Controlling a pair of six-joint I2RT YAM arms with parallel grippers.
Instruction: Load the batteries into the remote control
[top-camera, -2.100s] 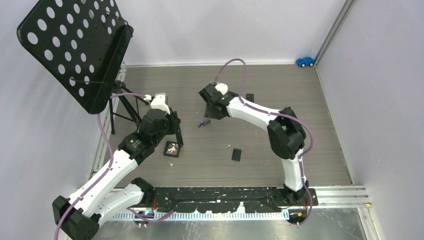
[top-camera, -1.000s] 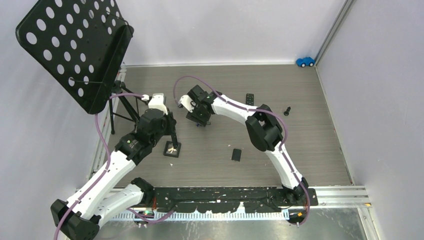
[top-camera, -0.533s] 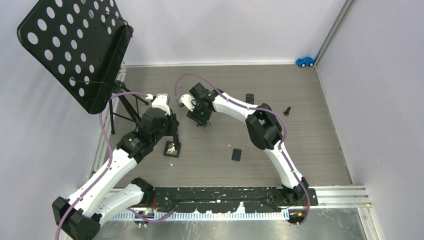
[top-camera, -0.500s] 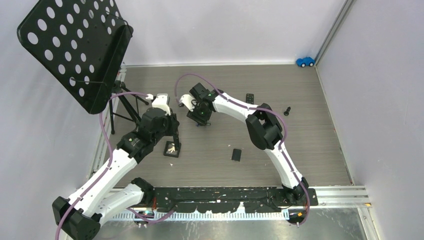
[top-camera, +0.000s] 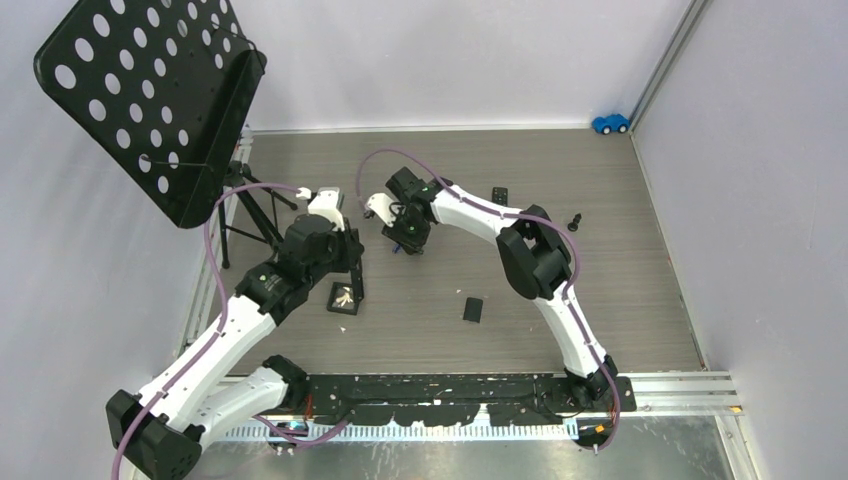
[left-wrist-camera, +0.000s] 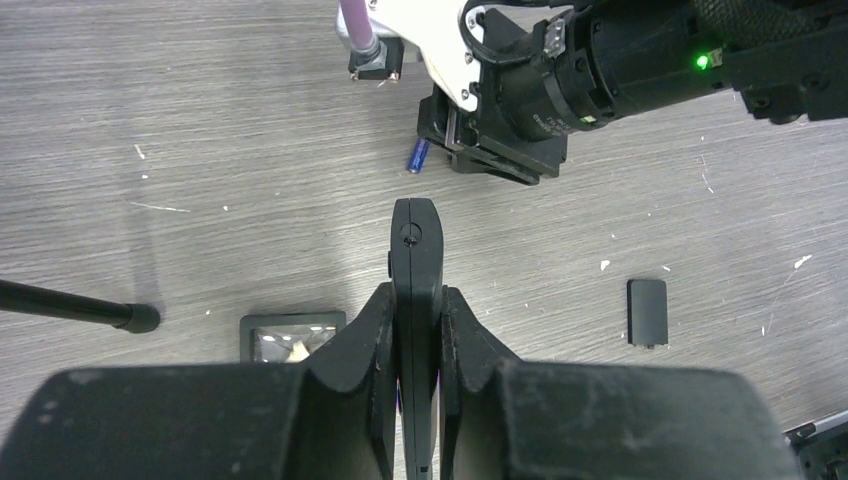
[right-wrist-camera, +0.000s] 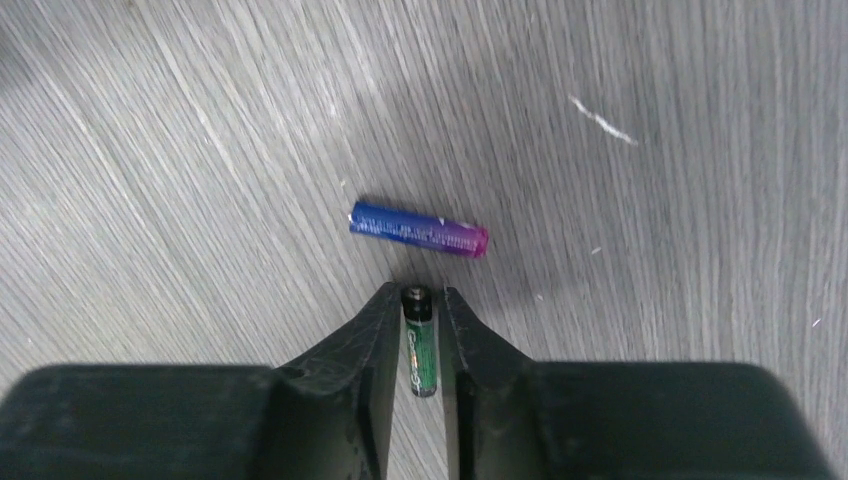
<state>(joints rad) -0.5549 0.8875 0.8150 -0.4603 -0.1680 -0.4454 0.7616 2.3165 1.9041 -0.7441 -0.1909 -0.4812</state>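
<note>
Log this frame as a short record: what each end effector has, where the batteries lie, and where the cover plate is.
left end effector: shut on the black remote, held edge-on above the table
right end effector: down at the table, fingers part open around the green battery
blue battery: loose on the table just beyond the right end effector, lying crosswise to the green battery
cover plate: flat on the table, apart from both arms
task stage: both visible batteries outside the remote
</note>
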